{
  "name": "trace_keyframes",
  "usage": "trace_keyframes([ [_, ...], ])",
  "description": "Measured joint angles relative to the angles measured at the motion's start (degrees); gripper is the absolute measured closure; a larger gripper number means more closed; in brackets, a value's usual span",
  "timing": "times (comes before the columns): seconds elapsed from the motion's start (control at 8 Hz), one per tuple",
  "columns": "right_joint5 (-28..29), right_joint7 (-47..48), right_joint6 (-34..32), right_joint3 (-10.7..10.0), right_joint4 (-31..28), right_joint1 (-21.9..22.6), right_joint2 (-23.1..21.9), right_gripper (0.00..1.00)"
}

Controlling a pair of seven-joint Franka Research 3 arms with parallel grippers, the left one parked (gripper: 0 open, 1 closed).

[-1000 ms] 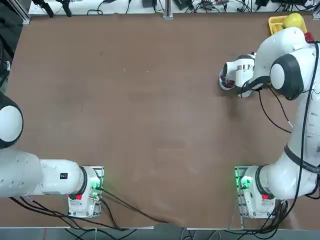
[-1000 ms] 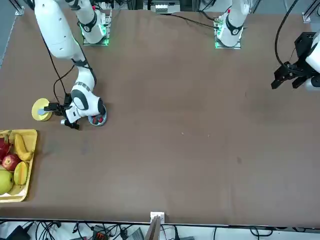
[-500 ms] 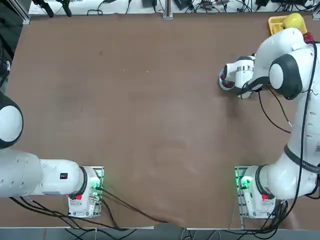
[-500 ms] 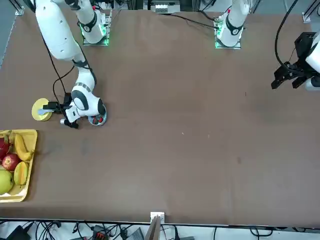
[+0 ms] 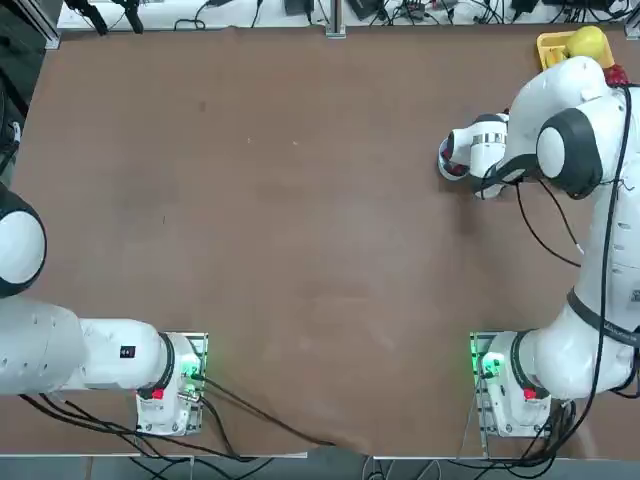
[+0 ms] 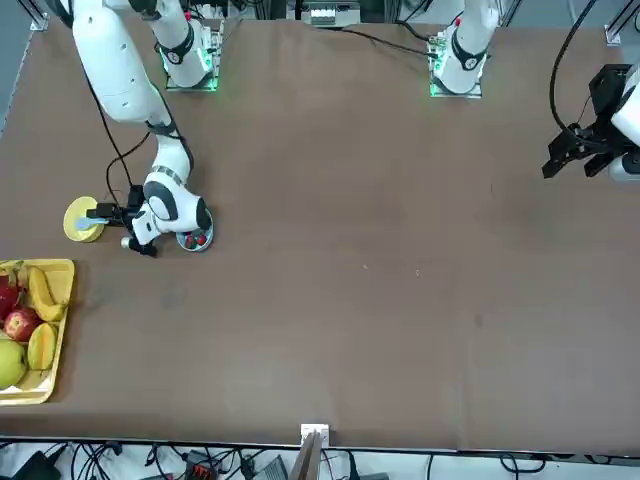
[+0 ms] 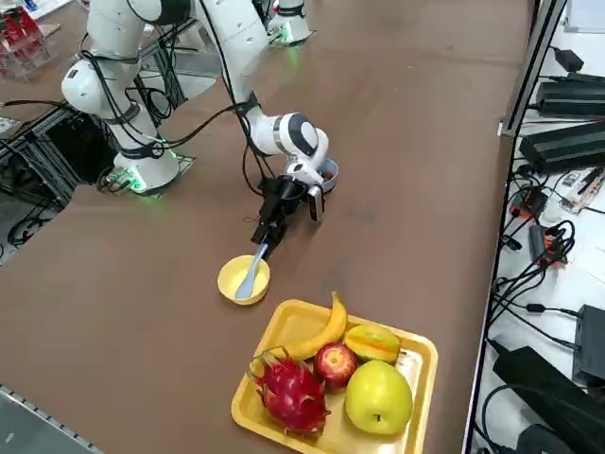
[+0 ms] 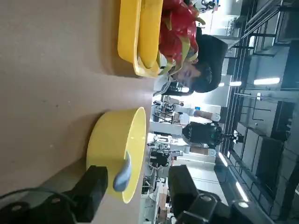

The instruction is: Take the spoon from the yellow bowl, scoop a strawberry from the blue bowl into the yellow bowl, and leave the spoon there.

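The small yellow bowl (image 7: 243,280) sits on the brown table near the fruit tray, and the pale spoon (image 7: 251,272) lies in it with its handle pointing out over the rim. My right gripper (image 7: 267,235) hangs low just beside that bowl, open, one finger on each side of the handle's end. In the wrist view the spoon (image 8: 122,173) shows close to one finger (image 8: 92,192), with a wide gap to the other. The blue bowl (image 6: 195,240) with red strawberries lies right behind my wrist, half hidden by it.
A rectangular yellow tray (image 7: 408,352) with a banana, an apple, a dragon fruit and other fruit stands close to the yellow bowl, at the table's corner. The right arm's cable (image 7: 213,118) loops above the table behind the hand.
The right hand has shifted only very slightly beside the yellow bowl. The bowls and the spoon have stayed where they were.
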Motion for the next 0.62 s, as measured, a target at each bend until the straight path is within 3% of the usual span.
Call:
trace_keyframes([
  [0.62,0.00,0.03,-0.01,-0.01,0.71,-0.35,0.06,0.32],
])
